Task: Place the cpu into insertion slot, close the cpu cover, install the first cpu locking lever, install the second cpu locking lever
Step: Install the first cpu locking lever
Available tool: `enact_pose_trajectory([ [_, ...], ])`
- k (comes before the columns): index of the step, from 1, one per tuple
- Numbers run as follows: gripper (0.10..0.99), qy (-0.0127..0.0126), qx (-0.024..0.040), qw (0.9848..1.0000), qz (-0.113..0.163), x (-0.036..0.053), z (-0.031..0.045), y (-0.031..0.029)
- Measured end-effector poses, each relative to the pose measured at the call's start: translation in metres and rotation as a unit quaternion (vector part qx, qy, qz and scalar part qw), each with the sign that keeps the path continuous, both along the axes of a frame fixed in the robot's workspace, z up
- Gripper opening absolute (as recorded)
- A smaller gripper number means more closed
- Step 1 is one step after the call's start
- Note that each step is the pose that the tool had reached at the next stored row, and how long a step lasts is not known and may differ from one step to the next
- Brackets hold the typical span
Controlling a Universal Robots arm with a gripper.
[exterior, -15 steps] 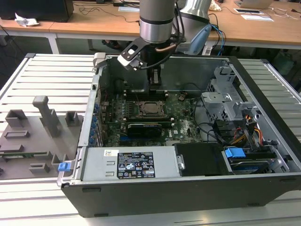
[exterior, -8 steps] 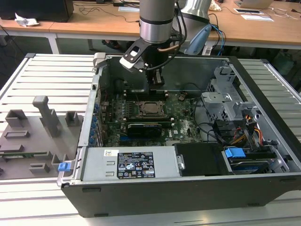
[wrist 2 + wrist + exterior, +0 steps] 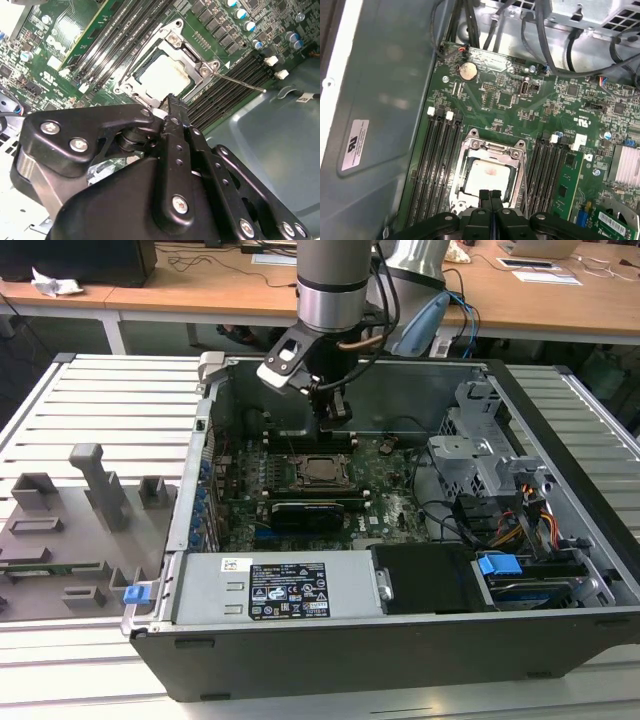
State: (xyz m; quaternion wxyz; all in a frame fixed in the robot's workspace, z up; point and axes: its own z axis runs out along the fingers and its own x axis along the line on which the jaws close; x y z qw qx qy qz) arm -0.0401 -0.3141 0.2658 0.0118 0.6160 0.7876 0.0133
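Fingertips (image 3: 484,197) of the gripper (image 3: 490,194) are pressing together with nothing between them, so we are reading the gripper as closed and empty. We are seeing the cpu (image 3: 487,179) lying flat in the insertion slot (image 3: 304,480), its silver-grey face showing through the window of the cpu cover (image 3: 492,148). The cover is lying down over the chip, framing it on all sides.

In the second wrist view the gripper (image 3: 174,107) is pointing at the near edge of the cover (image 3: 170,37), just beside the cpu (image 3: 162,75); we cannot tell whether it is touching the metal. A thin locking lever (image 3: 240,82) is sticking out sideways from a corner of the socket, reaching across the memory slots (image 3: 227,97).

In the exterior view the gripper (image 3: 333,415) is hanging from the arm inside the open computer case (image 3: 350,660), over the memory slots (image 3: 310,440) just beyond the cpu (image 3: 322,470). A long black card (image 3: 318,512) is sitting on the nearer side of the socket, and a power supply (image 3: 270,590) is lying along the front of the case. The case is resting on a slatted desk (image 3: 100,400), with a grey fixture tray (image 3: 60,540) on the exterior view's left. A coin battery (image 3: 466,71) is showing on the board beyond the socket in the first wrist view
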Motion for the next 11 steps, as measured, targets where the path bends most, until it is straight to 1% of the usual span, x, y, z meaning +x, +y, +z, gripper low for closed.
enact_pose_trajectory([
  [6, 0.106, 0.0, 0.0, 0.9997, 0.024, 0.0, -0.0001, 0.0],
  [9, 0.106, 0.0, 0.0, 0.9991, 0.041, 0.0, -0.0001, 0.0],
  [11, 0.106, 0.0, 0.0, 0.9981, 0.061, 0.0, 0.0, 0.0],
])
